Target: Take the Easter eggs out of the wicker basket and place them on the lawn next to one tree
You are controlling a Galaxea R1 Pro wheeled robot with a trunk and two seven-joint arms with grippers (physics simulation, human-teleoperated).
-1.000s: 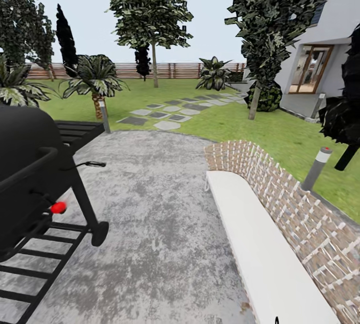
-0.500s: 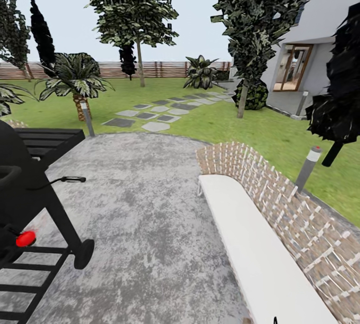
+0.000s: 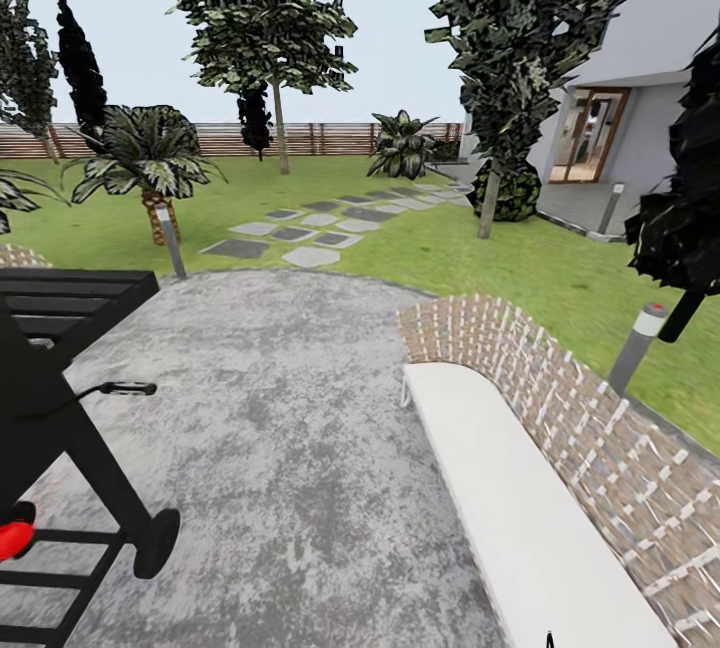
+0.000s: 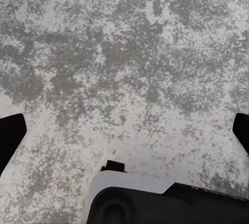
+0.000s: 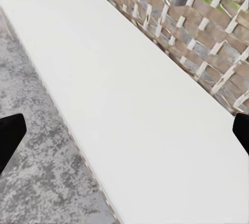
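The Easter eggs and the wicker basket are out of view. I stand on a round grey paved patio (image 3: 290,428). Beyond it the lawn (image 3: 480,263) runs back to the garden's brown slat fence (image 3: 330,138). A tree (image 3: 281,133) with a pale straight trunk and a rounded crown stands far off on the grass. A second tree (image 3: 489,200) rises at the right, near the house. My left gripper (image 4: 124,136) is open above the paving, with nothing between its fingers. My right gripper (image 5: 124,136) is open too, above the white bench seat (image 5: 129,94).
A black grill (image 3: 60,388) stands close on the left. A curved woven bench back with the white seat (image 3: 510,508) bounds the patio on the right. Bollard lamps (image 3: 637,348) (image 3: 171,240) flank it. Stepping stones (image 3: 320,228) cross the grass, past a palm (image 3: 150,158).
The whole view has shifted: the camera turned right and moved ahead, so the grill slid left and down in the picture. Nothing in the garden moved.
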